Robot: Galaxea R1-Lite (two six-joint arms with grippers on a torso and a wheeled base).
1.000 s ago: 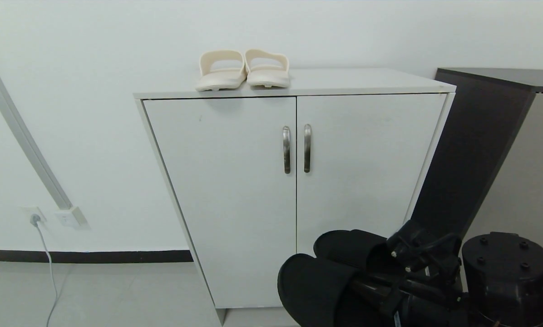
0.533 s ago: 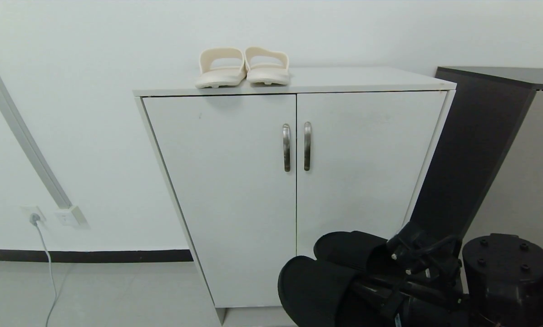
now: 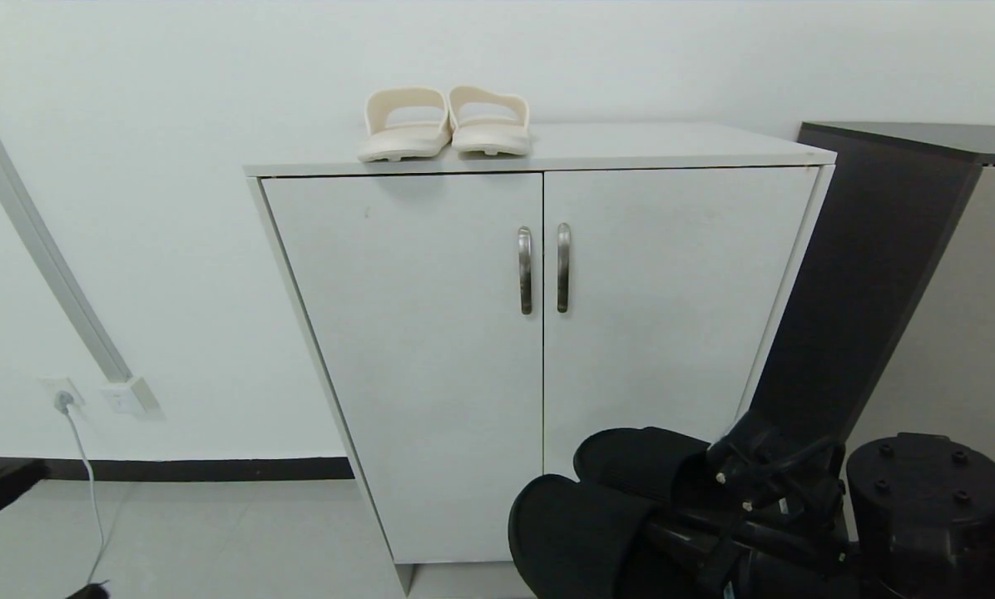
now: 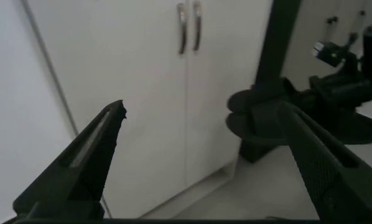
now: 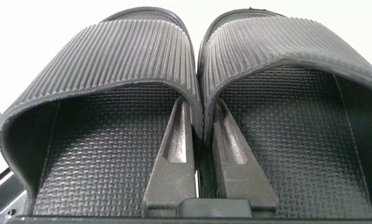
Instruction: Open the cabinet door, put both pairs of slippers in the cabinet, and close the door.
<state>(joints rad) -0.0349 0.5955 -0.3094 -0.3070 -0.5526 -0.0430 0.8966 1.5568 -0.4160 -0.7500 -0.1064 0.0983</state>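
A white cabinet [image 3: 431, 374] stands against the wall with both doors shut. Its two metal handles [image 3: 525, 272] sit side by side at the middle seam. A pair of cream slippers [image 3: 414, 140] rests on the cabinet top, toward its left half, heels toward the front edge.

The right claw [image 5: 199, 106] holds a pair of black slippers [image 3: 581, 524] low in front of the cabinet's right door, apart from it. In the right wrist view the two fingers [image 5: 173, 155] lie narrow and close together, one inside each slipper. They pinch the adjoining inner walls of the ribbed straps between them, so the pair hangs side by side.

The left claw [image 4: 203, 109] is spread wide with nothing between its fingers. It faces the lower front of the cabinet, and the black slippers show beyond it to one side.

A dark cabinet [image 3: 880, 291] stands just beside the white one on its right. On the wall to the left a socket [image 3: 65, 399] has a pale cable [image 3: 90, 491] running down to the grey floor [image 3: 215, 532].
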